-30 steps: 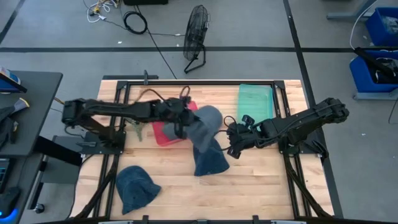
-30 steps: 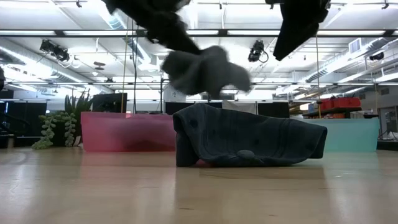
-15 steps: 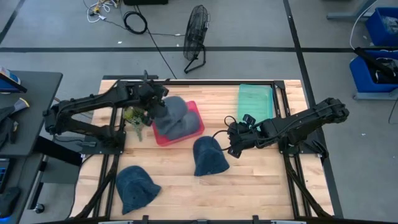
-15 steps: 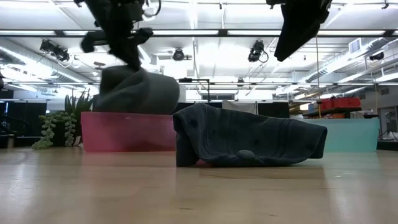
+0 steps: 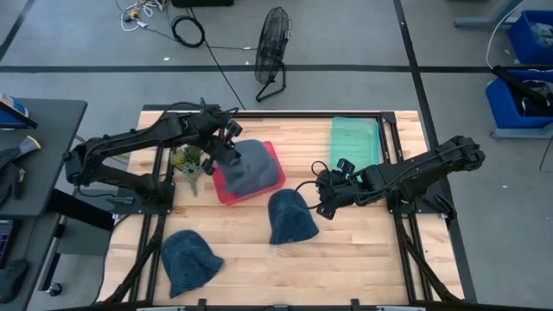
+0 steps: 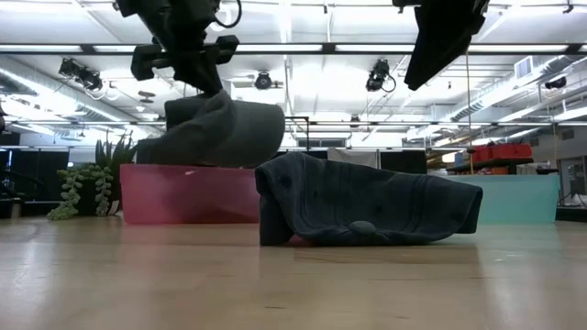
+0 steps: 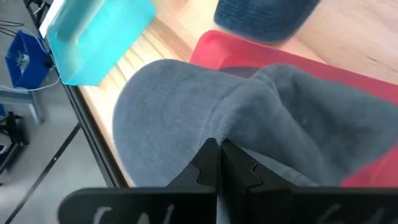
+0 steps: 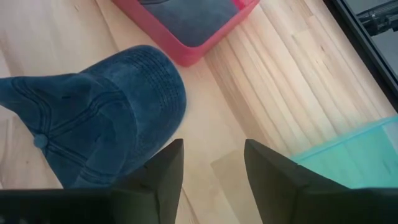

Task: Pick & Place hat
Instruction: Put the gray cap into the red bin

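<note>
Bright, even overhead light from ceiling strip lamps [image 6: 303, 48]; shadows on the table [image 5: 363, 250] stay soft. Near the left gripper [image 7: 219, 163], its own fingers blur.

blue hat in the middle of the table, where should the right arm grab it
Pinch the raised crown of the blue hat from above. It lies slumped on the wood, so soft folds stand up there. The open right end effector waits just beside it, away from the red bin.

A grey concrete floor [image 5: 346, 34] crossed by dark tape lines surrounds the table, with a black wire-cage floor fan [image 5: 273, 41] and coiled black cables [image 5: 187, 31]. Long fluorescent ceiling lights [image 6: 303, 49] run overhead, and a trailing green potted plant [image 6: 84, 183] stands behind.
</note>
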You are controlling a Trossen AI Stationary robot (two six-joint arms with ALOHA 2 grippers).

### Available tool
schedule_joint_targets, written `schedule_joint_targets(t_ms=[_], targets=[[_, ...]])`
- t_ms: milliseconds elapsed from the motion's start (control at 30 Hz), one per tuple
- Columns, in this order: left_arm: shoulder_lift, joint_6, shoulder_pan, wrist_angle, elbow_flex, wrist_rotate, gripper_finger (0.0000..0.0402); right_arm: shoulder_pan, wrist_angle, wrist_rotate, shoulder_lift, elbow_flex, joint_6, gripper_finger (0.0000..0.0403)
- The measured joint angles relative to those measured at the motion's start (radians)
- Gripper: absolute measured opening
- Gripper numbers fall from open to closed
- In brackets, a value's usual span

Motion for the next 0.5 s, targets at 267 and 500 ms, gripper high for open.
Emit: schedule_joint_targets(t_ms=[267, 500], targets=[[0.008, -0.093, -0.018, -0.007, 0.0, 0.101, 0.0005, 0.0, -0.001, 0.0, 0.0, 0.0, -0.001, 0.0173], [0.078, -0.107, -0.035, -0.007, 0.002, 0.1, 0.0005, 0.0, -0.001, 0.0, 0.0, 0.0, -0.001, 0.0173]])
